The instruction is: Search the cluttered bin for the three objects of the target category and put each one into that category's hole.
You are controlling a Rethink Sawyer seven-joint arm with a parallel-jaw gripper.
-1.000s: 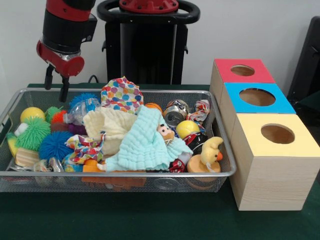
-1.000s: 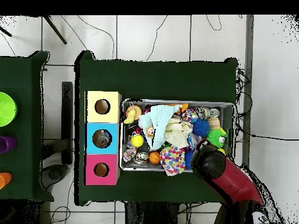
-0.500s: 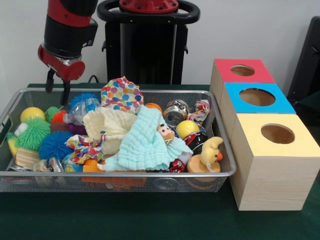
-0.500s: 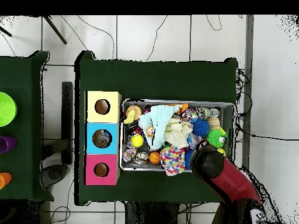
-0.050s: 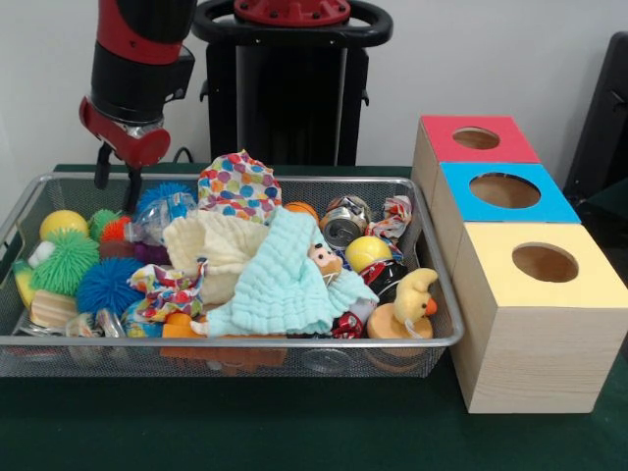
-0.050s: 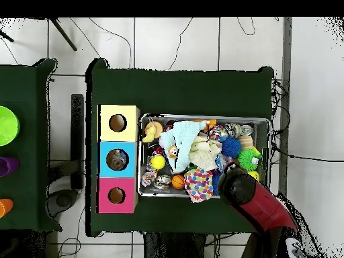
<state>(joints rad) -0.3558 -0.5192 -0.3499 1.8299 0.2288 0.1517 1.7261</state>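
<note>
Three boxes (image 5: 520, 250) with round holes, red, blue and yellow, stand in a row at one end of the surface (image 5: 294, 432), just beside the wire bin (image 5: 235, 343). Inside the bin lies a heap of cloths, spiky balls, crushed cans and toys; which category is the target cannot be told, so its three things stay unidentified among the clutter. Above the bin's far corner, away from the boxes, hangs the claw (image 5: 116, 179), its two dark fingers (image 5: 130, 188) wide apart and holding nothing. Judged from this, the searching step is in hand and no grasp has begun. Next, the claw needs to descend onto a chosen thing near the blue spiky ball (image 5: 160, 193) without snagging the rim. Open room is scarce: things touch or overlap, and the pale blue cloth (image 5: 285, 285) covers much of the middle. Free space lies only above the heap.
</note>
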